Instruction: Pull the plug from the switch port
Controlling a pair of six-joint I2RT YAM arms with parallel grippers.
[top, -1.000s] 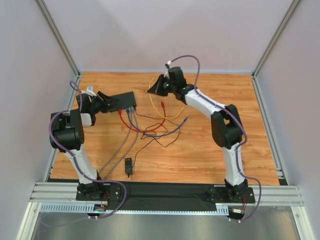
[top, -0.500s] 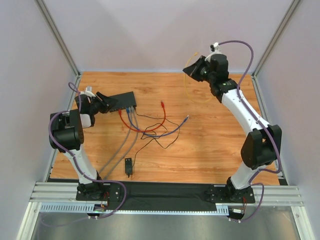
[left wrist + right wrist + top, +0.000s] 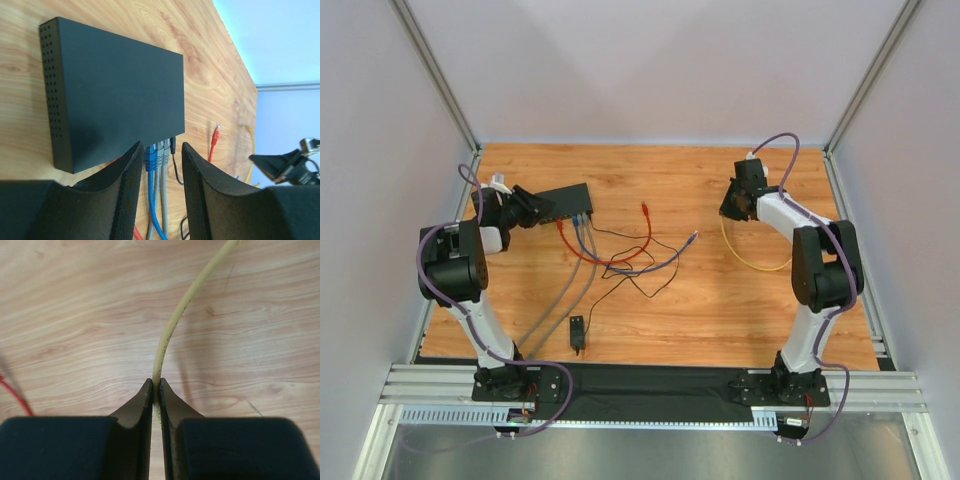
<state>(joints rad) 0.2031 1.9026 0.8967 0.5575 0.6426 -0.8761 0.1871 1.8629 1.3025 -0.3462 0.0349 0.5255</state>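
Note:
The black switch lies flat at the back left of the table. A blue plug, two grey plugs and a thin black plug sit in its port edge. My left gripper is open at the switch's left end. In the left wrist view these plugs show between the fingers of the left gripper, and nothing is gripped. My right gripper is low at the right of the table. It is shut on a yellow cable, whose loop lies on the wood.
A loose red plug and a loose blue plug lie mid-table among tangled thin black wires. Grey cables run toward the near edge. A small black adapter block sits near the front. Walls and frame posts enclose the table.
The right arm has swung from the back middle to the right and come down, carrying the yellow cable away from the switch. The left arm has stayed at the switch.

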